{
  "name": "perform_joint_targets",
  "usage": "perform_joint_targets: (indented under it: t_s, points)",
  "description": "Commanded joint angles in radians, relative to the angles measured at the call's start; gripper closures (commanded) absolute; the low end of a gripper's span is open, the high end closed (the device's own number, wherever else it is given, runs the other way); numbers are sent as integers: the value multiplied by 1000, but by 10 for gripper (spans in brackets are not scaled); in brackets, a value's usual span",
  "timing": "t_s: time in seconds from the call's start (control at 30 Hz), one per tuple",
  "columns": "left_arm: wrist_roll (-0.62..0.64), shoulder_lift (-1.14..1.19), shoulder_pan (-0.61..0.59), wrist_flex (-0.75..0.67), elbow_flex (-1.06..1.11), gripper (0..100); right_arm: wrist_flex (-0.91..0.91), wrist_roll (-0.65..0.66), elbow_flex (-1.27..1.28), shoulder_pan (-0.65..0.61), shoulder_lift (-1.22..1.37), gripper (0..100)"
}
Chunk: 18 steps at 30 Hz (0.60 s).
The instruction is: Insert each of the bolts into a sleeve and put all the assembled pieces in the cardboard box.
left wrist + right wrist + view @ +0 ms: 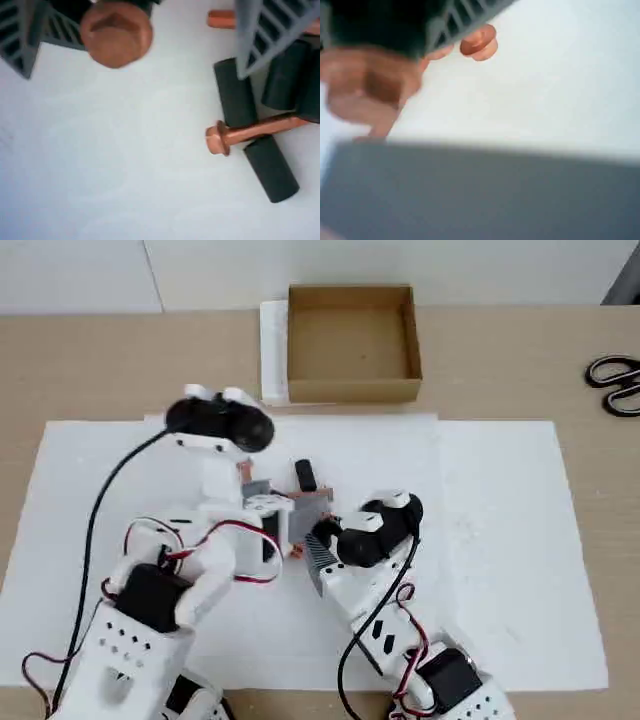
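As left jaws gape, bolt head (pixel 116 32) seemingly between

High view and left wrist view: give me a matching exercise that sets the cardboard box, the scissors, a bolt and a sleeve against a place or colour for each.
Things:
1. cardboard box
2. scissors
3. bolt
4. sleeve

Descriptions:
a. black cylinder, lying on the white sheet
b. looped handles, on the bare table
c. copper-coloured, with a flanged head
d. open-topped, past the sheet's far edge

Pairs: 1-d, 2-b, 3-c, 4-a.
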Motion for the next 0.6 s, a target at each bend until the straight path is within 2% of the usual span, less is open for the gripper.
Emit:
perform_joint_targets:
  t_s: [0.0,0.17,0.33,0.43,0.57]
  points:
    - [-31,-11,-72,2,-48,747,-33,-6,-41,13,-18,995]
    - [-32,-12,-178,32,-114,747,-28,-2,-41,68,-18,995]
    - [-52,-2,-359,259,-314,747,-28,107,-80,283,-15,995]
    - [-161,-2,-485,377,-360,747,-47,127,-164,397,-12,995]
    - [-348,-9,-647,410,-358,749,-104,166,-316,463,73,995]
